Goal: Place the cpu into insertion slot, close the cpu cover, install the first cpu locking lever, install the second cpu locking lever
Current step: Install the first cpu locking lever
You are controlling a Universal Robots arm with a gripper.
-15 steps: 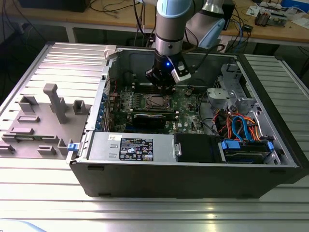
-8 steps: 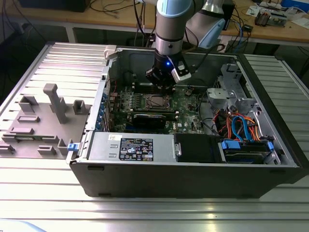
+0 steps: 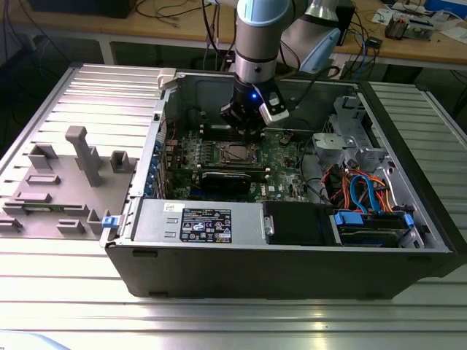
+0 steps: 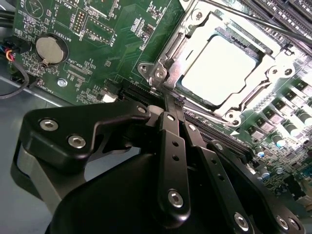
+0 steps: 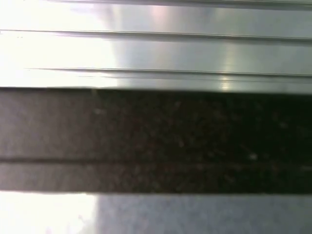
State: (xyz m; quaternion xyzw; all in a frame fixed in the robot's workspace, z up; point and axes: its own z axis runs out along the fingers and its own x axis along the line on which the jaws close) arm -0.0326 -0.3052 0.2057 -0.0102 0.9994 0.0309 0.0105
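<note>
Exterior view: my gripper hangs inside the open computer case on the ribbed bench, poised just over the far edge of the insertion slot on the green board. Whether anything sits between my jaws cannot be told from here.

Second wrist view: the cpu lies flat in the insertion slot — its pale metal top shows through the square window of the cpu cover, which appears to be down over it. My gripper has its jaws drawn narrow, seemingly on nothing, the tips close by the corner of the cover frame. A thin metal rod, likely a locking lever, runs along the far side of the socket; I cannot tell whether it is latched.

First wrist view: a ribbed metal surface over a dark band.

My judgement: the placing looks done and the cover closed — the work stands at the locking levers, a job calling for a firm, narrow push on a thin rod without scraping the board.
</note>
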